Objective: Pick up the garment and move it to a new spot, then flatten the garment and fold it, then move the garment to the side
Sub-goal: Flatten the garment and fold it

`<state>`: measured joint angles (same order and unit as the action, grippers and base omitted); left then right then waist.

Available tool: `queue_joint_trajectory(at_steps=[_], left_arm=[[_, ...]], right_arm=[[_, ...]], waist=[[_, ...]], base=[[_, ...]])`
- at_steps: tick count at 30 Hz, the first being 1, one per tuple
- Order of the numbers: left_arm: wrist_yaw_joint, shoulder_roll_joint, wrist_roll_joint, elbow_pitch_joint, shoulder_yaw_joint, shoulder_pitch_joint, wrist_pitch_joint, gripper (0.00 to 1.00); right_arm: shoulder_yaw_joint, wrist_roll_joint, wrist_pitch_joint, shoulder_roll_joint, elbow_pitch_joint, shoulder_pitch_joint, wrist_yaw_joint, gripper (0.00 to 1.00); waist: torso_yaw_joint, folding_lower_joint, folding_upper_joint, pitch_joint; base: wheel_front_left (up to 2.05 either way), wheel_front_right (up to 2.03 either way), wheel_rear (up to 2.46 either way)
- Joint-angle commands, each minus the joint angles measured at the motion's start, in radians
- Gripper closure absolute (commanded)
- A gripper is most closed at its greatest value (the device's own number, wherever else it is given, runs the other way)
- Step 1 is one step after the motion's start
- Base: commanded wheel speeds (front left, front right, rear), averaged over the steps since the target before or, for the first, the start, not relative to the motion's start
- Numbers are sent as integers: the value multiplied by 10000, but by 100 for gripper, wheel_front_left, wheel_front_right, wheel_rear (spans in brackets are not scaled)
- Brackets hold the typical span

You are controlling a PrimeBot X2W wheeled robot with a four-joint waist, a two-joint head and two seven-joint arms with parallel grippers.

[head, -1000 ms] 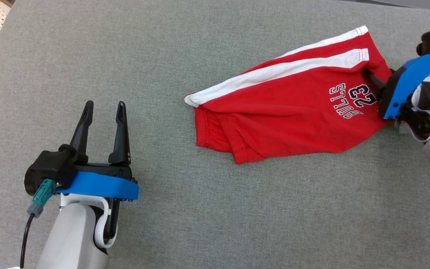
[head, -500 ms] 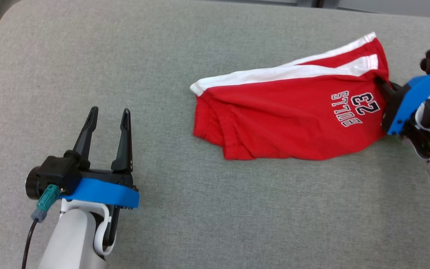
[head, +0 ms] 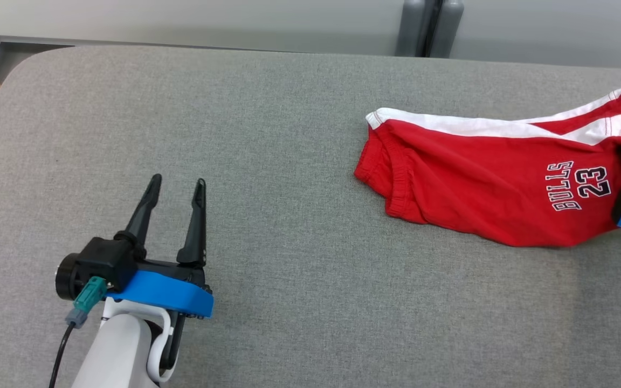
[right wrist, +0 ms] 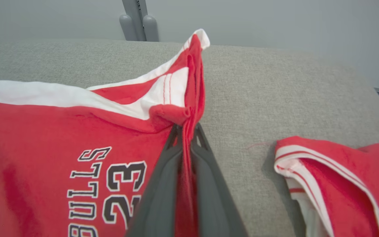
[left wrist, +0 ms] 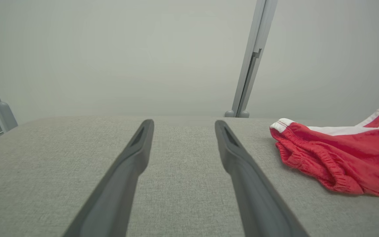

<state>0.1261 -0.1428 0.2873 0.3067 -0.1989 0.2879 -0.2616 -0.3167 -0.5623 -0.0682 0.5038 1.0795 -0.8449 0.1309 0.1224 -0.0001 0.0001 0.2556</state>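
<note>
- Garment [head: 494,183] lies folded on the surface [head: 267,118]; folding looks unfinished.
- Right gripper [right wrist: 185,130] pinches its hem; the sideways move seems unfinished.
- Left gripper [head: 177,186] stands spread, empty.

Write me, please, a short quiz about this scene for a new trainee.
1. True or false: the left tool is holding the red Bulls shorts.
2. Which number is printed on the shorts? A) 32 B) 23 C) 13
3. Fill the gap: the right tool is ____ on an edge of the shorts.
Key: 1 false, it is open and apart from them; 2 B; 3 shut.
</note>
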Motion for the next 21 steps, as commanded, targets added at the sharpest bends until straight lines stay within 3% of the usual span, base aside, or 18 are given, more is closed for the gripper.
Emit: queue_joint_trajectory(at_steps=[1,5,12,21], left_arm=[[70,26,27,53,-47,-102,-43,0],[49,63,71,129,-257,-20,-43,0],[48,122,205,177,-589,212,-43,0],[48,254,334,170,-753,281,-43,0]], right_arm=[[74,323,-79,-174,34,-297,-1,100],[110,842,-324,-572,-55,-583,-1,100],[-185,1658,-1383,-1842,-1093,-890,-1,100],[-597,2374,-2575,-2939,-2417,-330,-1,100]], waist=[[1,1,-1,-51],[83,1,-1,-116],[465,1,-1,-159],[1013,1,-1,-64]], base=[[0,0,0],[0,0,0],[0,0,0],[0,0,0]])
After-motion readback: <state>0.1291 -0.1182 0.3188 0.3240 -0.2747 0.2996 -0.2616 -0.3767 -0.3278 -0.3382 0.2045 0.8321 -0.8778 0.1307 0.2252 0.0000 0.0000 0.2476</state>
